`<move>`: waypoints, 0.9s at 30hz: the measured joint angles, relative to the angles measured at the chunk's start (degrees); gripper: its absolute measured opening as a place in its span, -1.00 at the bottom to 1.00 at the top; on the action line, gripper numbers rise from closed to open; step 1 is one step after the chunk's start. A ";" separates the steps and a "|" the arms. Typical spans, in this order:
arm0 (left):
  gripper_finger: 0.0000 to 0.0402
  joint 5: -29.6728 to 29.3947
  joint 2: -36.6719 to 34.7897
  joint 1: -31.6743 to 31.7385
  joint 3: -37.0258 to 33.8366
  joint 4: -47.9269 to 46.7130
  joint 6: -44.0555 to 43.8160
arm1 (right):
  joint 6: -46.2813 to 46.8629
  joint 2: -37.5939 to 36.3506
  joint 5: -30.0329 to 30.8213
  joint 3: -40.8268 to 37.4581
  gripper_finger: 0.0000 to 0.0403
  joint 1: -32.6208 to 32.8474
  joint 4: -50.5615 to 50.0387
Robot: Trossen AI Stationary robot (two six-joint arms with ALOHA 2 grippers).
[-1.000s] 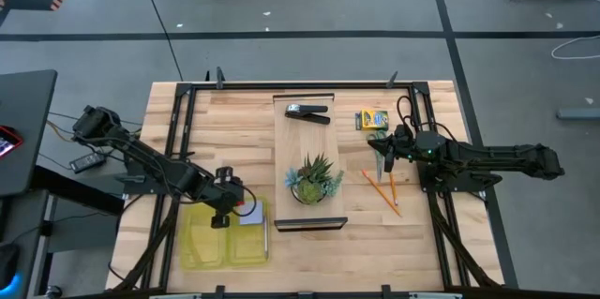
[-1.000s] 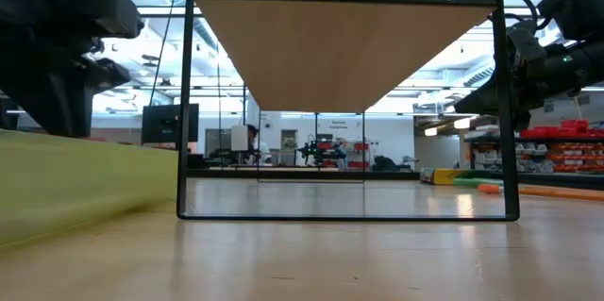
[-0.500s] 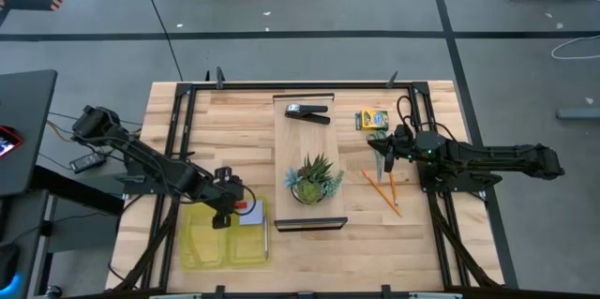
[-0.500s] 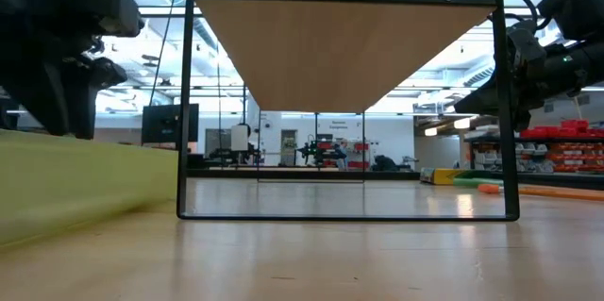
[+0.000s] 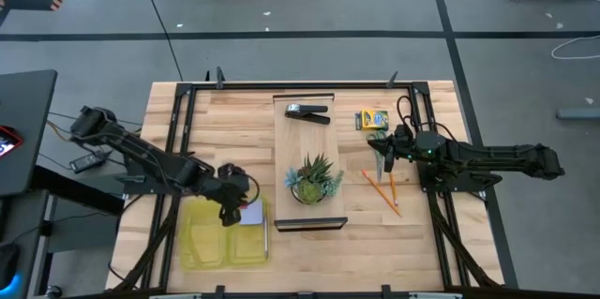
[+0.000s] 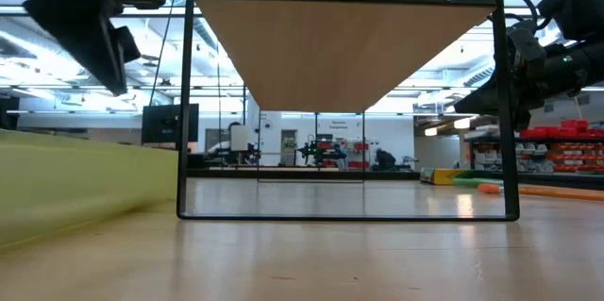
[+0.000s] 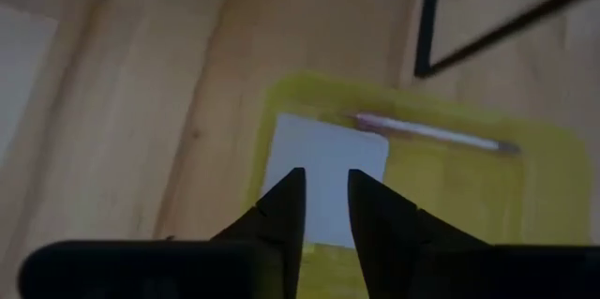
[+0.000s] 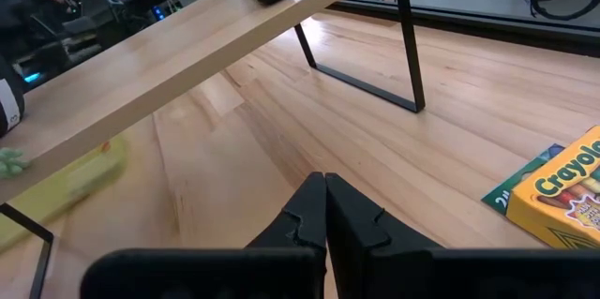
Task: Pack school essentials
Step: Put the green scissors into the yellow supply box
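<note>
- Your left tool [image 5: 232,207] has shifted a little toward the shelf since a second ago and now hangs over the yellow tray's [image 5: 202,247] far edge. In the low view it has lifted up and out of the tray.
- Its fingers [image 7: 286,207] stand narrowly apart and hold nothing; the note pad [image 7: 323,177] lies below them in the tray, with a pencil [image 7: 431,133] beside it.
- I judge that a drop is just done; the next item awaits.
- Your right tool [image 5: 387,151] has not moved: pinched closed, empty, between the crayon box [image 5: 372,119] and the orange pencils [image 5: 385,192], which still lie on the worktop [image 5: 234,130].
</note>
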 joint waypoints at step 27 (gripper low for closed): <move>-0.98 -15.23 -31.84 21.94 -0.35 -7.76 5.71 | 20.31 0.01 -0.51 -0.11 -0.95 -0.01 5.88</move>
